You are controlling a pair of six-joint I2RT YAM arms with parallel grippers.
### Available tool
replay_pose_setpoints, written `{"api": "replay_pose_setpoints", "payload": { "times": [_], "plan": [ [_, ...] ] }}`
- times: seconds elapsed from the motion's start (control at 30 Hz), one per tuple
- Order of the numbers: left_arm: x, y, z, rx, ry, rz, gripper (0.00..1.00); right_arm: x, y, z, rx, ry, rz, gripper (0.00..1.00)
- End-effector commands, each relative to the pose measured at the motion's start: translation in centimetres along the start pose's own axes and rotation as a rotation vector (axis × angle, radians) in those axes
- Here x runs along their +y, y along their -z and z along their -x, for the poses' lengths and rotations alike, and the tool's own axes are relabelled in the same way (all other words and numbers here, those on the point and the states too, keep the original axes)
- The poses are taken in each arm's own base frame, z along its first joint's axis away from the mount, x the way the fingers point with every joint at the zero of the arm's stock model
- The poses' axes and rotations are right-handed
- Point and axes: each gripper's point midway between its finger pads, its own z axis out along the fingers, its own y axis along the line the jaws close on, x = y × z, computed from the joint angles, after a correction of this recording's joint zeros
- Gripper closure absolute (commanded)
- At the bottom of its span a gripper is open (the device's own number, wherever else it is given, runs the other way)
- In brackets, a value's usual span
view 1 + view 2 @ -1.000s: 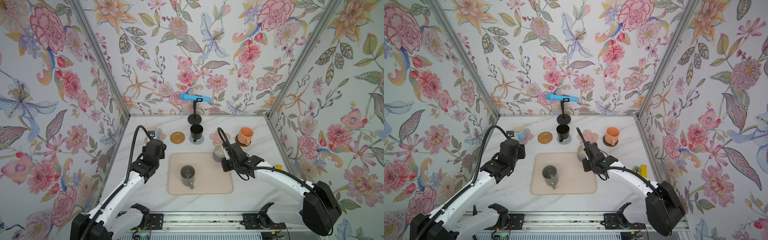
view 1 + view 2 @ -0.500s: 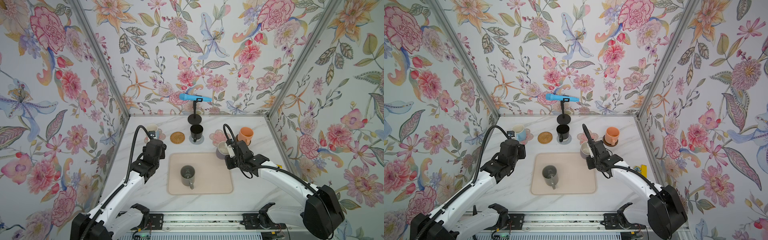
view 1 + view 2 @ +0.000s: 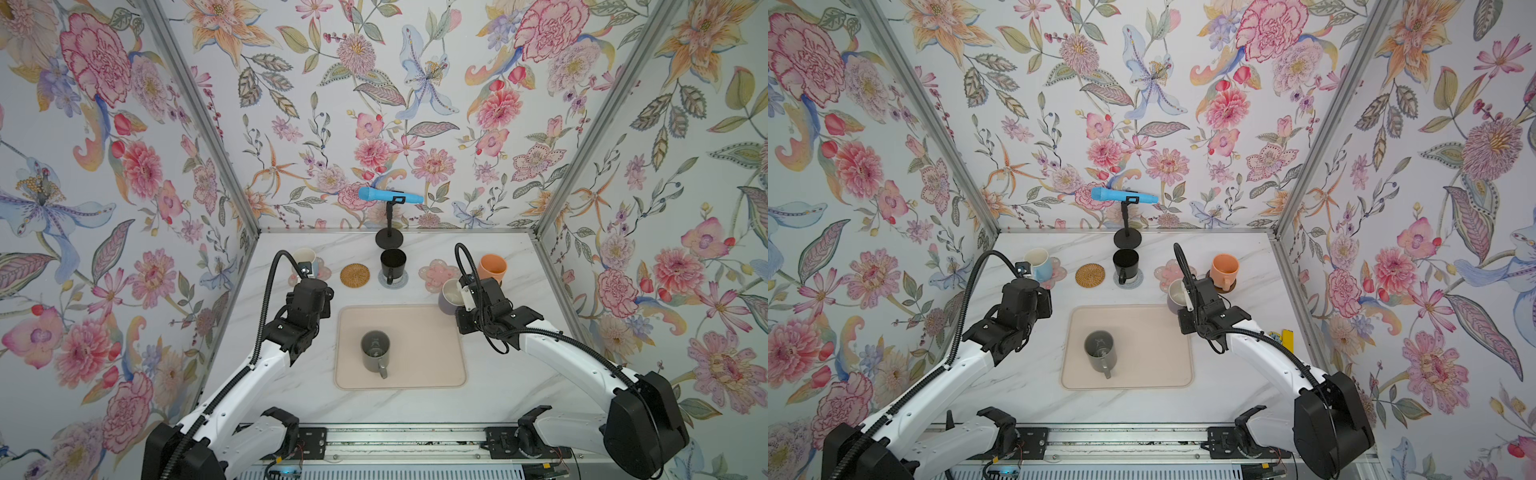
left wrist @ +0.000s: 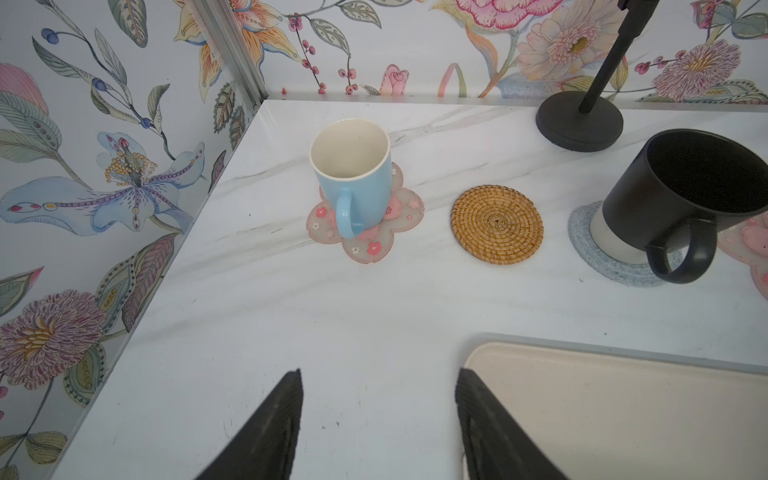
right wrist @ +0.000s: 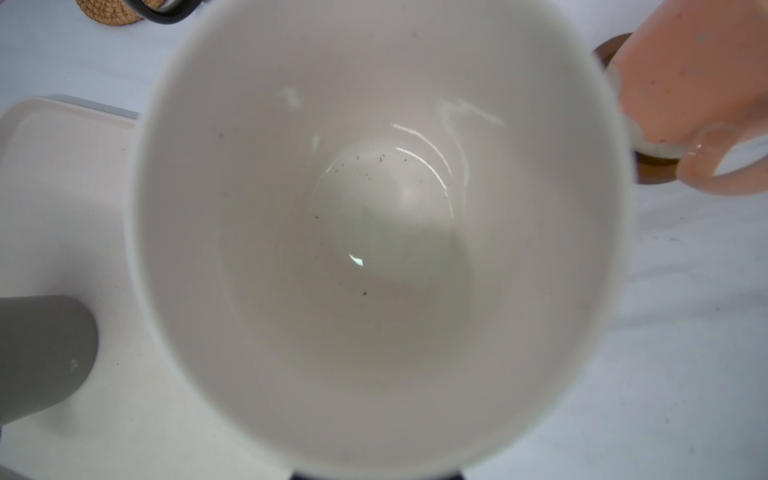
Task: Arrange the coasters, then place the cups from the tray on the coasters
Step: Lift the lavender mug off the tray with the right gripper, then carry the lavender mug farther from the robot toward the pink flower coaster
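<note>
- Flowered wallpaper walls in a white marble table (image 3: 291, 395); in both top views the tray (image 3: 419, 320) lies at centre frame with one grey mug (image 3: 375, 351) upright on it.
- Across the upper part of the table runs a row: a light blue mug (image 4: 353, 183) on a pink flower mat (image 4: 365, 239), a bare rattan coaster (image 3: 354, 274), a black mug (image 3: 393, 262) on a grey-blue mat (image 4: 582, 232), a bare pink flower coaster (image 3: 438, 272), and an orange mug (image 3: 492, 268) on a dark disc (image 5: 650, 168).
- The right gripper (image 3: 464, 291) is clamped on the rim of the purple mug (image 3: 449, 297), which sits off the tray's upper right corner, just below the bare pink flower coaster. It seems lifted clear of the table.
- The left gripper (image 4: 378, 374) hovers with jaws apart, holding nothing, over bare marble between the light blue mug and the tray.
- Step in hand, as I judge it: carrying the purple mug to the bare pink flower coaster.
- The next move likely calls for a short carry up the frame, centring the base over the petals, lowering it upright and letting go, while staying clear of the orange mug close at the right.
- That would leave the grey mug for the rattan coaster.
</note>
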Motion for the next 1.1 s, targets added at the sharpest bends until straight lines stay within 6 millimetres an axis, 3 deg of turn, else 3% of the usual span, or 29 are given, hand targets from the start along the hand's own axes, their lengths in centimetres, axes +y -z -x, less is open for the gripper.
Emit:
{"api": "replay_pose_setpoints", "payload": {
  "times": [0.0,0.7,1.07],
  "plan": [
    [0.4,-0.2,-0.1,0.007,0.007,0.017,0.38,0.3,1.5,4.0,-0.124,-0.010,0.025,1.00],
    [0.4,-0.6,-0.7,0.030,-0.004,0.026,0.39,-1.7,0.1,9.2,-0.153,0.006,-0.023,1.00],
    [0.1,-1.5,-0.4,0.040,-0.041,0.046,0.39,-2.1,-1.9,9.8,-0.129,0.005,-0.038,1.00]
  ]
}}
